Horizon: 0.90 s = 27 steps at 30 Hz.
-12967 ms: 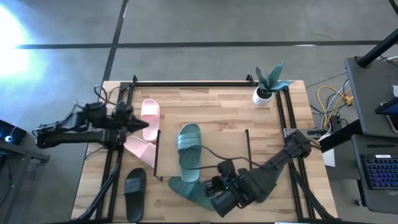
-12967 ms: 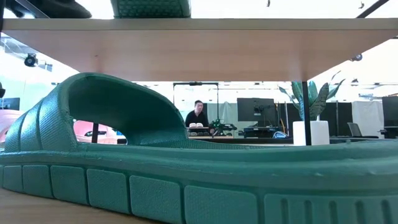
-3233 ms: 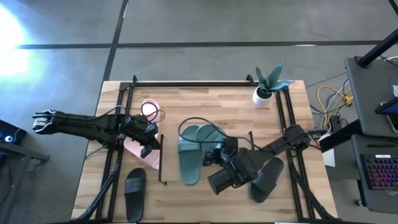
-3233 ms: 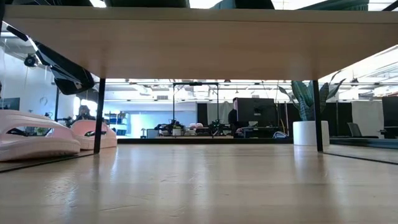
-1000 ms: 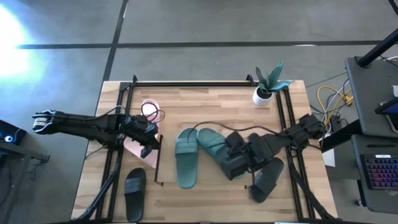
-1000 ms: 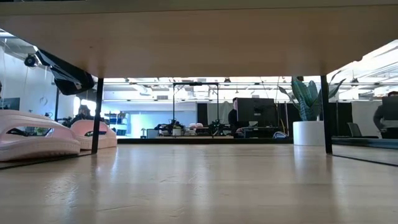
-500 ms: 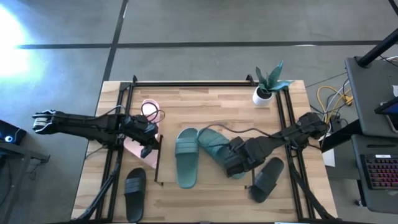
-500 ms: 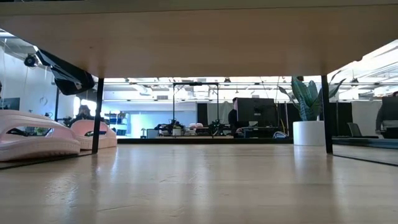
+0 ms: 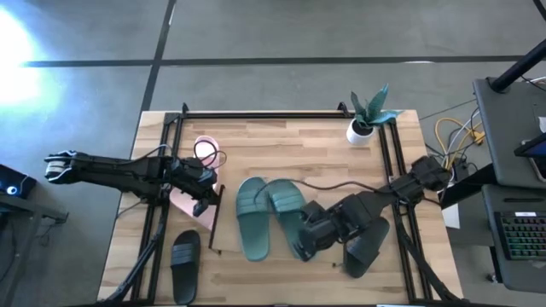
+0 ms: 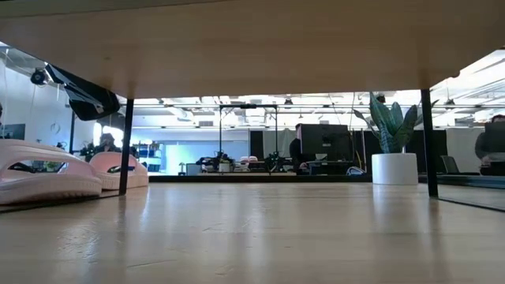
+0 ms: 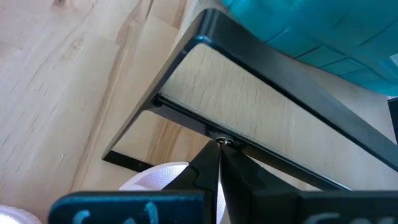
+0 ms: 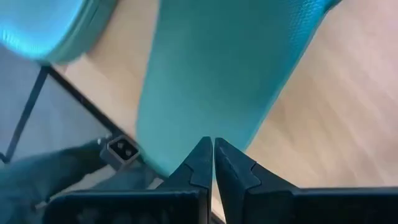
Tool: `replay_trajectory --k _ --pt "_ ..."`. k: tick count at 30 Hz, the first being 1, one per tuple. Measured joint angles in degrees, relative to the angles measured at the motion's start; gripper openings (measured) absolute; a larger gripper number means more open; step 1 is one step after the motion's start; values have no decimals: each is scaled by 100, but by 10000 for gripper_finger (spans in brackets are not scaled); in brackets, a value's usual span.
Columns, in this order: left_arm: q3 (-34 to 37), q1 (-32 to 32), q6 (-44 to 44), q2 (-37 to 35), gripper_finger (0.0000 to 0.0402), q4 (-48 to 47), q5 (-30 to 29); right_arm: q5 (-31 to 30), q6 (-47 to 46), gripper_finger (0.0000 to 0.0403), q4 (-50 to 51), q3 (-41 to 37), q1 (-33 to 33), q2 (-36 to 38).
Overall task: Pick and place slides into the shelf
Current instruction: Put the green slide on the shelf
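Teal slides [image 9: 271, 211] both on shelf board [image 9: 229, 223], table centre; pink pair at 9 o'clock, black ones unplaced. We note right gripper [image 9: 300, 241] clenched empty, left gripper [image 9: 202, 194] likewise.

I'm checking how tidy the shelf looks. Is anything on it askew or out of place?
Yes. On the shelf, the two teal slides lie fanned apart, not parallel; the one under the shut right gripper slants toward the board's edge.
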<state>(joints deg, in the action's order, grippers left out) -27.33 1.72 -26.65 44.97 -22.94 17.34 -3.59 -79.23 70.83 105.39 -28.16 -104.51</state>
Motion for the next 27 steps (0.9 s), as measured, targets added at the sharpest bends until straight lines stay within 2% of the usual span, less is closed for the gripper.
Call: replay_trajectory --k 2,7,9,13,17,19,23,24,25,27 --pt "0 0 0 0 0 0 2 -390 -185 11 206 56 -72 2" --pt "0 0 -2 0 0 0 2 -2030 -1510 11 1984 247 -227 31" --pt "0 2 -51 0 0 0 35 -2388 -1700 11 1861 110 -196 80" --pt "-97 4 -289 -35 0 -52 224 -2307 -1658 11 1750 10 24 107" --pt "-596 7 224 -244 0 -140 284 -2196 -1331 11 1563 -9 150 39" --pt "-881 15 706 -314 0 -754 -151 -2182 -1208 11 1486 -14 173 31" --pt "-1292 19 1295 -295 0 -2148 -1580 -2193 -1133 11 1432 -16 198 39" --pt "-1315 25 1302 -266 0 -2439 -1584 -2193 -1143 11 1438 -18 199 37" --pt "-1343 24 1276 -253 0 -2583 -1293 -2185 -1190 11 1459 -21 199 37" --pt "-1416 -22 1076 -242 0 -2301 -256 -2145 -1317 11 1564 -18 196 37"
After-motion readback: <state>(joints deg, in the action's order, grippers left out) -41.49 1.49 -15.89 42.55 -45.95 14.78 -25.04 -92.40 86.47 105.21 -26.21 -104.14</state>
